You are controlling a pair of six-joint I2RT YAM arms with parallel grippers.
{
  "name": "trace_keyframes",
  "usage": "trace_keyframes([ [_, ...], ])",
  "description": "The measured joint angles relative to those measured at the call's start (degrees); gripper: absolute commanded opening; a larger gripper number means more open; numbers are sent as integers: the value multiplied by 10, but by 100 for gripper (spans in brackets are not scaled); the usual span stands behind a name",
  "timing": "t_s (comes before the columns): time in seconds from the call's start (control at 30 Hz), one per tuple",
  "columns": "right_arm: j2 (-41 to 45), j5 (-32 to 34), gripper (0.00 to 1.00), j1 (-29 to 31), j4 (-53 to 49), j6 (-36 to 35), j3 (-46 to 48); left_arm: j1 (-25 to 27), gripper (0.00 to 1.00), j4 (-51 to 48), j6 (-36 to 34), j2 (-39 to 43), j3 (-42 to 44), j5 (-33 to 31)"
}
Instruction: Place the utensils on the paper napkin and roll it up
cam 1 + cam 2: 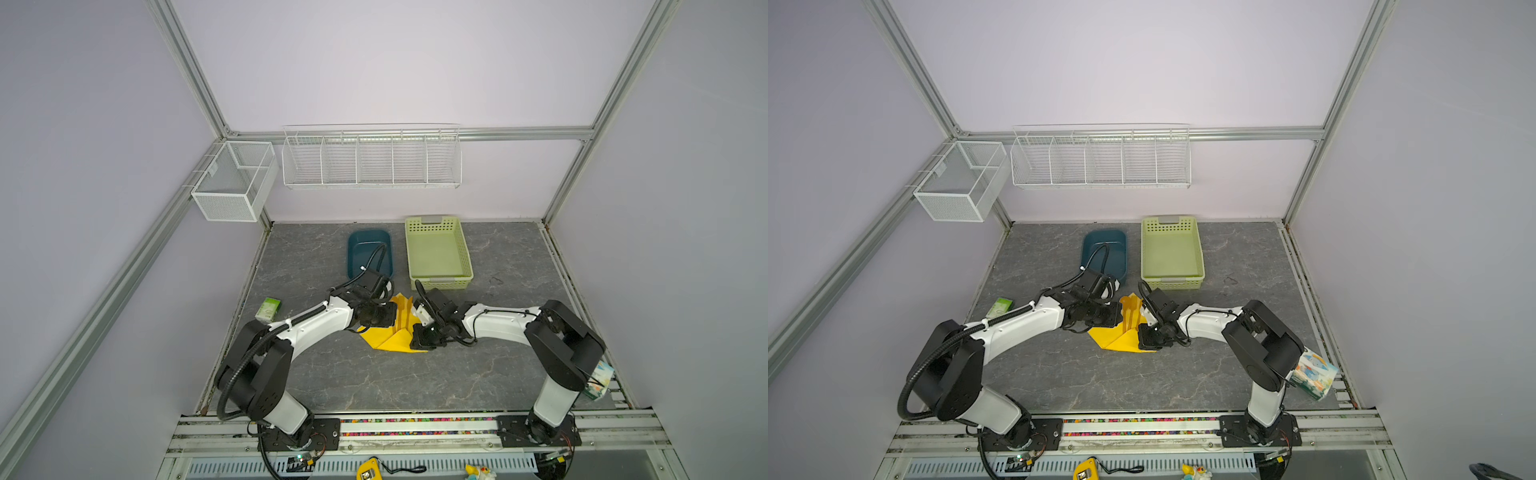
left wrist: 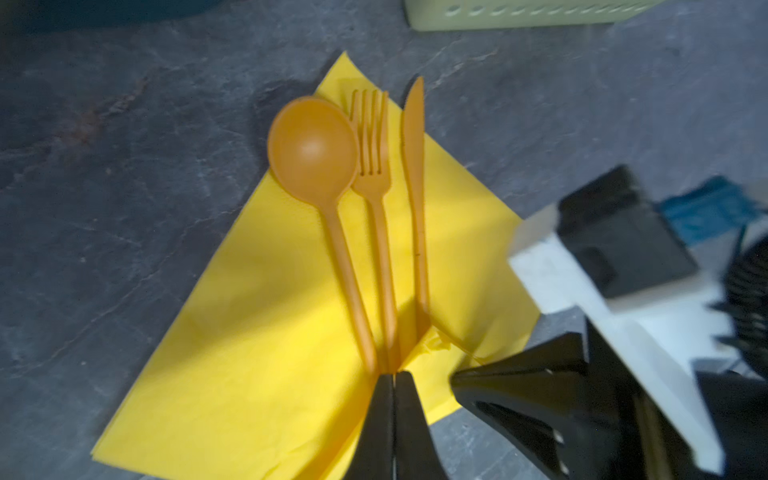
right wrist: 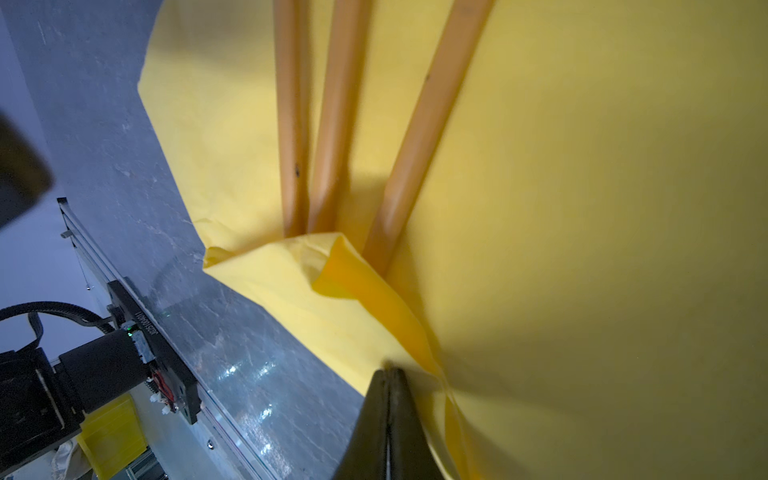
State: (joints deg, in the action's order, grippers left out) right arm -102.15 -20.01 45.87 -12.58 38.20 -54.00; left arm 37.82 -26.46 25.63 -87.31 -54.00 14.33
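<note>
**Both grippers closed at the napkin, utensils lying on it**

Far left of the grey tabletop: a small green-white packet, well apart from everything else.

Left arm reaches in toward mid-table. The left gripper has its jaws pressed fully together, tips set at the handle ends of the utensils. Yellow paper shows on either side of the tips; cannot tell whether any is nipped between them. Behind this wrist sits a dark blue tub, partly crossed by the arm's cable.

Centre: the paper napkin lies on the table between the two grippers, one corner pointing toward the back, its middle lifted in a creased ridge. The utensils rest on it side by side. Left wrist view:
- spoon, bowl overhanging the napkin's edge onto the table
- fork, tines on the paper
- knife, tip just past the edge

The handles draw together toward the left gripper. In the right wrist view a flap of napkin is folded over two handle ends.

Right of centre, at the back: a light green basket, near the napkin's far corner.

Right gripper: jaws closed tight. A raised fold of napkin runs right up beside the tips; whether paper is caught between them, cannot tell.

Far right edge: a patterned tissue pack, beside the right arm's elbow.
</note>
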Motion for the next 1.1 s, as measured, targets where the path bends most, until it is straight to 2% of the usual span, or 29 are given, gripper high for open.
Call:
trace_keyframes([
  [0.2,0,0,8,0,0,2,0,5,0,9,0,19,73,63],
  [0.37,0,0,8,0,0,4,0,5,0,13,0,14,109,81],
  [0.63,0,0,8,0,0,5,0,5,0,37,0,-21,112,89],
  [1.1,0,0,8,0,0,6,0,5,0,55,5,-22,112,95],
])
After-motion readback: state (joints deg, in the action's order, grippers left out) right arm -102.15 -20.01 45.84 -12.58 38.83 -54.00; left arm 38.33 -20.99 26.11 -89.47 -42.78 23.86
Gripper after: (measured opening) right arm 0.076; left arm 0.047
